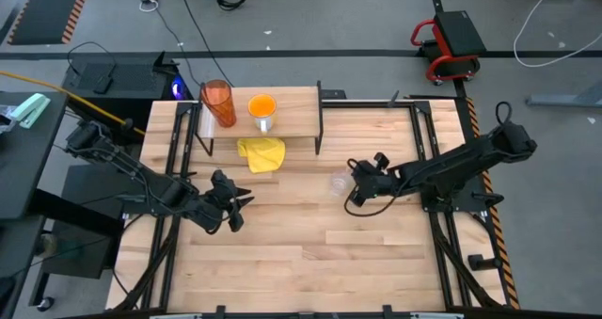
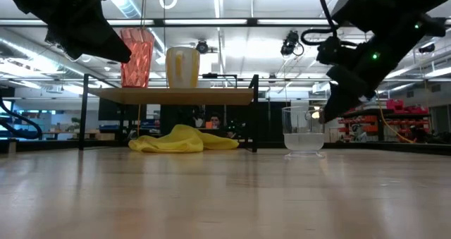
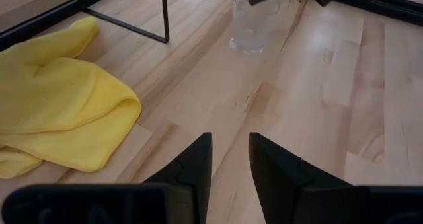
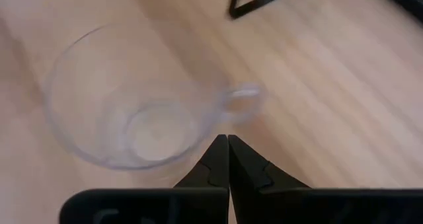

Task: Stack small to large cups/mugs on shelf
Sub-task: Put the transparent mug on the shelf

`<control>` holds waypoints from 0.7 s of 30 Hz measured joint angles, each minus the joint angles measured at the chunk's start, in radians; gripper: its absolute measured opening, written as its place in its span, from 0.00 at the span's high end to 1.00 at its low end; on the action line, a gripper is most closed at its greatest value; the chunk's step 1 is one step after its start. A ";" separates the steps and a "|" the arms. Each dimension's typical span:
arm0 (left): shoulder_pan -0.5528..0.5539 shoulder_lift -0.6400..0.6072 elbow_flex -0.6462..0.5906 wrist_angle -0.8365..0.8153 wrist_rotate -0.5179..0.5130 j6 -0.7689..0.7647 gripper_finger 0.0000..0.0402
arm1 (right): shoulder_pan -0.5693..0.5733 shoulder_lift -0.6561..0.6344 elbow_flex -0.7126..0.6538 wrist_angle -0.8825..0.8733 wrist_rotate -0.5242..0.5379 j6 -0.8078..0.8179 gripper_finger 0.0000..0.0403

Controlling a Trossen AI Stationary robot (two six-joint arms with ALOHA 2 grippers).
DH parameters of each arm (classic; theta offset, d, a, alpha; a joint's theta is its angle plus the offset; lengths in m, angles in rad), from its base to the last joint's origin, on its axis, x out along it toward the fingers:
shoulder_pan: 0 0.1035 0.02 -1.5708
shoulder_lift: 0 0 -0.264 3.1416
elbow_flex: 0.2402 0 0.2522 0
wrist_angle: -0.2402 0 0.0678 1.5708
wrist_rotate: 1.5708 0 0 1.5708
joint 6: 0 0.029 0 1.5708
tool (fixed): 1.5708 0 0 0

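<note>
The worktop [image 1: 310, 253] fills most of the high view, a slatted wooden surface kept largely bare in its lower half, which gives both arms room to swing. At upper centre of that view stands the shelf [image 1: 292, 101], a light board on black legs, raised so that cups set on it sit apart from the working surface.

On the shelf's left end the tall orange-red tumbler [image 1: 219, 103] stands upright, with the orange mug [image 1: 262, 110] just beside it to the right; judging by the task, the larger two are parked there awaiting nesting. Beneath the shelf's front edge a yellow cloth [image 1: 262, 154] lies crumpled on the worktop, out of the way.

The left tool [image 1: 230, 206] waits at centre-left of the high view, its fingers [image 3: 192, 168] slightly parted and holding nothing, aimed across the wood toward the cup.

The right tool [image 1: 362, 173] sits right of centre, just beside the small clear cup [image 1: 340, 183]. In its wrist view the tips are pressed together, empty, poised just beside the cup near its handle [image 4: 241, 98], probably lining up for a pickup there; it would have to spread first.

The small clear cup stands upright on the worktop, to the lower right of the shelf, not yet stacked.
</note>
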 joint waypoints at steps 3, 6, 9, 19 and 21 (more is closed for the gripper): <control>0.000 0.000 0.000 0.000 0.000 -0.001 0.73 | 0.010 0.043 0.000 0.047 -0.031 -0.002 0.99; 0.000 0.000 0.000 0.000 0.000 -0.001 0.73 | 0.027 0.081 0.000 0.097 -0.040 -0.002 0.99; 0.000 0.000 0.000 -0.001 0.000 -0.001 0.73 | 0.047 0.115 0.000 0.162 -0.044 -0.004 0.99; 0.000 0.000 0.000 -0.001 -0.007 -0.002 0.73 | 0.126 0.222 0.021 0.459 -0.197 -0.173 0.99; 0.000 0.004 0.000 -0.001 -0.008 -0.011 0.73 | 0.147 0.221 0.037 0.446 -0.195 -0.188 0.99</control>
